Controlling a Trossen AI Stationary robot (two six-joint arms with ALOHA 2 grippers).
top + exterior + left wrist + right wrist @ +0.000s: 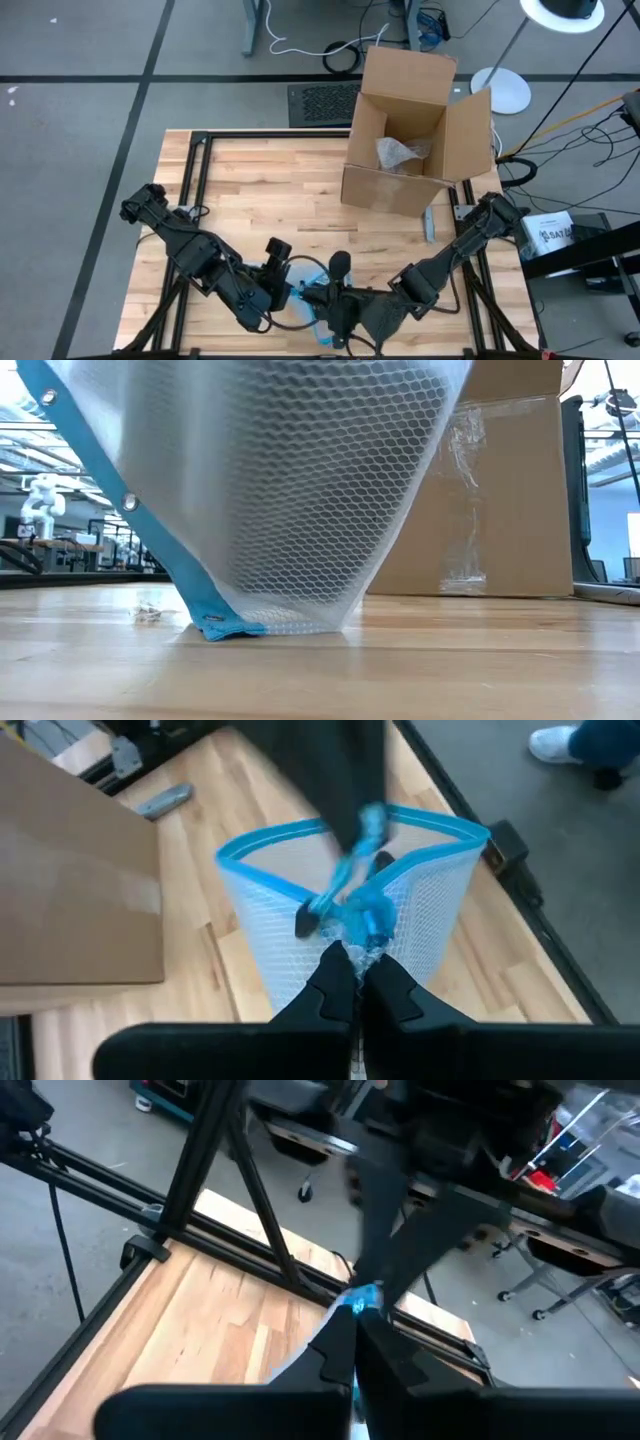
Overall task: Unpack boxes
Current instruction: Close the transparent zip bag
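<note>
A wooden table [260,190] carries an open cardboard box [410,135] at its far right edge, flaps up, crumpled plastic [398,152] inside. The middle and left boards lie bare. At the near edge a clear mesh pouch with blue trim [350,910] stands with its blue corner on the boards, well apart from the box. The left gripper [357,982] pinches its blue rim, fingers pressed together; the right gripper [352,1342], fingers likewise together, meets it there. A small grey tool [428,225] lies beside the box.
</note>
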